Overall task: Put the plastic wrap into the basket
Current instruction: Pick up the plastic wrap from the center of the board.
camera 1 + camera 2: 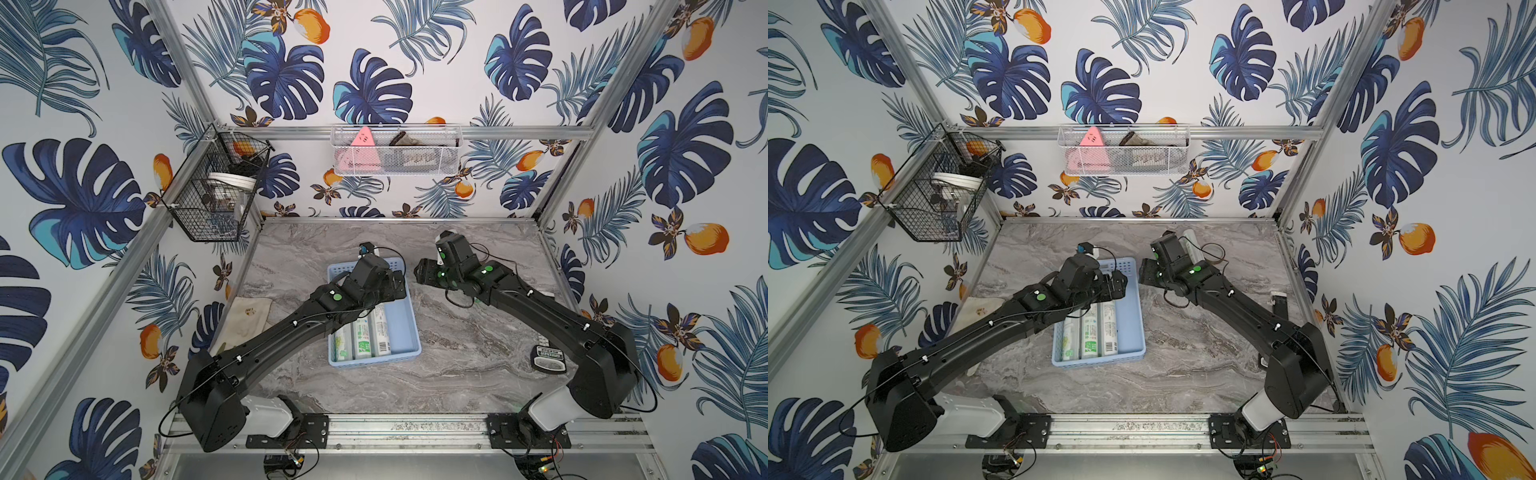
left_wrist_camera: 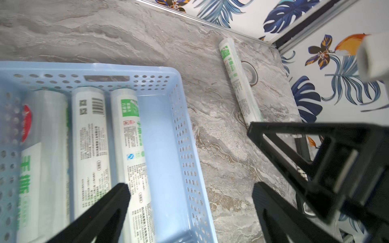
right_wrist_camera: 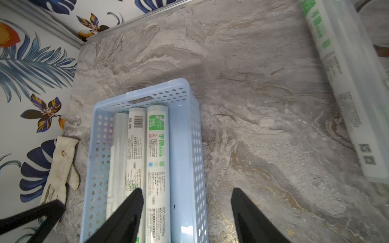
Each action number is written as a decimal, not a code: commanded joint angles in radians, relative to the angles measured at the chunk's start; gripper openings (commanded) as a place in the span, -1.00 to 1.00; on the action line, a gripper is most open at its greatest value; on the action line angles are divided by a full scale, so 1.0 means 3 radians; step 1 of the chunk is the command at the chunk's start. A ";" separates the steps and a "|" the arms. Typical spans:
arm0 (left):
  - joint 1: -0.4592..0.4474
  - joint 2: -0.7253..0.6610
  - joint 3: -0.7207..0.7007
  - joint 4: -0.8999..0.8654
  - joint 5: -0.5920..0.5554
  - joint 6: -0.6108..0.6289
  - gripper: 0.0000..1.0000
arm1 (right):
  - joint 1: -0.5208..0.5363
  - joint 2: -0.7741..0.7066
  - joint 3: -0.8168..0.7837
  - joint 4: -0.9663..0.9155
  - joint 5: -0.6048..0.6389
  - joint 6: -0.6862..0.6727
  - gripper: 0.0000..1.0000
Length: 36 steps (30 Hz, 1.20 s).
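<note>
Enclosure as seen in both top views. Three walls (image 1: 415, 54) carry white wallpaper printed with blue tropical leaves and orange fruit. Aluminium posts (image 1: 185, 70) stand in the back corners, joined by a horizontal rail (image 1: 291, 133). A black wire basket (image 1: 195, 216) hangs at the left back corner; a white mesh basket (image 1: 440, 164) hangs from the rail on the back wall. The counter (image 1: 457, 361) has a grey veined marble pattern, evenly lit, and is bordered in front by a metal base rail (image 1: 415, 432).
</note>
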State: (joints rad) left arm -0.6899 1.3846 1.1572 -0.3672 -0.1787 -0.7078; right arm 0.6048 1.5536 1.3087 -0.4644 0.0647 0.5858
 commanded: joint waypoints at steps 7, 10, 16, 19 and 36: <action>-0.0301 0.0683 0.0663 -0.0008 0.0318 0.0283 0.98 | -0.0505 0.0105 0.0043 -0.0370 -0.0137 -0.0226 0.41; -0.0389 0.0960 0.0928 -0.0126 0.0373 0.0318 0.98 | -0.0674 0.0176 0.0080 -0.0486 -0.0126 -0.0294 0.41; -0.0491 0.1385 0.1303 -0.0227 0.0437 0.0330 0.98 | -0.1087 0.0373 0.0151 -0.0585 -0.0122 -0.0495 0.44; -0.0521 0.1530 0.1448 -0.0240 0.0460 0.0320 0.98 | -0.1296 0.0597 0.0318 -0.0706 -0.0233 -0.0575 0.44; -0.0582 0.1778 0.1642 -0.0252 0.0445 0.0272 0.98 | -0.1537 0.1579 0.1186 -0.1051 -0.0243 -0.1016 0.54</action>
State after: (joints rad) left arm -0.8639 1.9160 1.6352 -0.4427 -0.0299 -0.6273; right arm 0.1444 1.9919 1.6085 -0.7338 -0.0189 0.3271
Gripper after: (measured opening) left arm 0.989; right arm 0.770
